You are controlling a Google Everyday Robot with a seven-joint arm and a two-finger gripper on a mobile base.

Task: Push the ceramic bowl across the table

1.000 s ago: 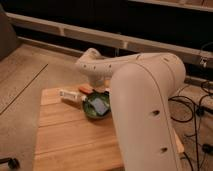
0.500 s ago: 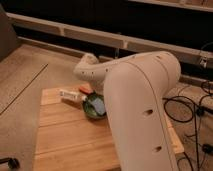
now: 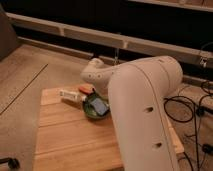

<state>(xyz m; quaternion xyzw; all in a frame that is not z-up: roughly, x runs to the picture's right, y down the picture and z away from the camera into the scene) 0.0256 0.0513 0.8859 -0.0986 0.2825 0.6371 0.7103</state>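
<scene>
A: Lower than a second ago: rounded white arm joint, now hanging just beyond the far rim of the ceramic bowl. Bowl itself unmoved, or nearly.

B: Meaning where?

A: Sits on the far half of the table, roughly midway between left and right edges. Dark green, glossy, upright, with a pale blue-white patch inside.

B: And the gripper?

A: Hidden behind the thick white arm link filling the near right of the scene, somewhere by the bowl's right side. Closed all the way. Cannot tell whether touching the bowl or gripping anything.

B: Anything else close by?

A: White bottle lying just left of the bowl, toward the far left corner. Small orange item just beyond the bowl's far-left rim, between bottle and joint. Contact with the bowl: cannot tell.

B: Further out?

A: Pale carpeted floor to the left. Black cables looping on the floor to the right. Dark wall with a pale rail at the far side.
</scene>
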